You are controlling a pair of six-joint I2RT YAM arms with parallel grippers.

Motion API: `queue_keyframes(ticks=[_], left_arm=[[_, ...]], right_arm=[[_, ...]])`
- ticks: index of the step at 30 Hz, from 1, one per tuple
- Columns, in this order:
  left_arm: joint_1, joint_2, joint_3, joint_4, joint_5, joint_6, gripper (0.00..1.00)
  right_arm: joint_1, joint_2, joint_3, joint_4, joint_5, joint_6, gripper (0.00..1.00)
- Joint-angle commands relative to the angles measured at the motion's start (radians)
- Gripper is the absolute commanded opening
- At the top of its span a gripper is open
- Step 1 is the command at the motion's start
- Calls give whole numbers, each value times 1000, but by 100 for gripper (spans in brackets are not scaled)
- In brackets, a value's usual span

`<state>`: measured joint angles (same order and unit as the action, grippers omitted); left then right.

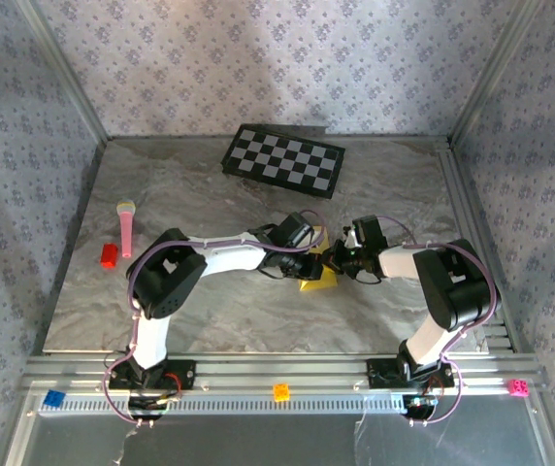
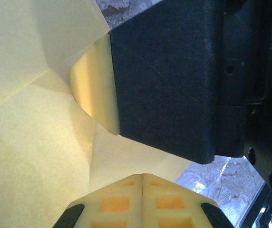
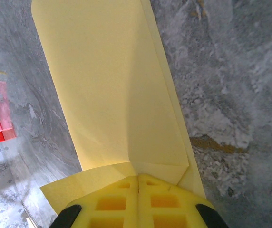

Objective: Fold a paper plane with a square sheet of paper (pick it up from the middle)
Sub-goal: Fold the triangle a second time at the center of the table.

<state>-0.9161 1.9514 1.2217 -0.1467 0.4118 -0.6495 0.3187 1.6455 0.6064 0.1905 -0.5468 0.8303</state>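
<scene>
The left gripper [image 2: 141, 177] has its yellow ribbed jaws pressed together with only a hairline seam between them. It cannot be told whether a paper layer is caught in that seam. The right gripper [image 3: 138, 178] is also closed, and its jaws pinch the near end of the square sheet of thin yellow paper [image 3: 112, 85]. The sheet is already doubled into a long strip that runs from the jaws toward the upper left of the right wrist frame.

In the left wrist view a loose flap curls against a black matte housing [image 2: 174, 80], apparently part of the other arm. In the top view the paper lies at centre frame, between the two grippers, which are close together.

The step in hand appears to be setting a fold.
- Keep one grip fixed as the anchor.
- Draw the crease flat against the desk.
- Align the edges before pressing.
- Avoid pulling the arms apart, as thin paper is likely to tear or slip.
- Flatten the curled flap, or the crease will probably run off line.

The grey marbled desk [image 1: 219, 320] is matte and level. A small red block [image 1: 109, 254] and a pink cylinder with a yellow cap [image 1: 125, 231] lie at left. A black-and-white checkerboard [image 1: 282, 161] lies at the far edge. Grey patterned wallpaper walls [image 1: 258, 58] enclose the cell.
</scene>
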Motion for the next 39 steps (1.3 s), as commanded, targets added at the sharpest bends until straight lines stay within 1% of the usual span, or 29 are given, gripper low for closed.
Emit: queue_keyframes(ticks=[1, 4, 19, 29, 32, 39], left_arm=[[4, 15, 1, -8, -1, -10, 0], [4, 24, 6, -30, -26, -2, 0], [5, 34, -53, -25, -26, -2, 0], [3, -1, -85, -26, -39, 15, 0], [3, -18, -91, -49, -52, 27, 0], [3, -62, -152, -41, -65, 23, 1]], right_arm=[[-4, 10, -31, -85, 47, -12, 0], [-6, 9, -33, -85, 48, -11, 0], [-6, 19, -36, -85, 52, -16, 0], [-8, 32, -38, -82, 54, -18, 0], [-10, 33, -40, -86, 57, -20, 0], [-13, 38, -42, -84, 56, -22, 0]])
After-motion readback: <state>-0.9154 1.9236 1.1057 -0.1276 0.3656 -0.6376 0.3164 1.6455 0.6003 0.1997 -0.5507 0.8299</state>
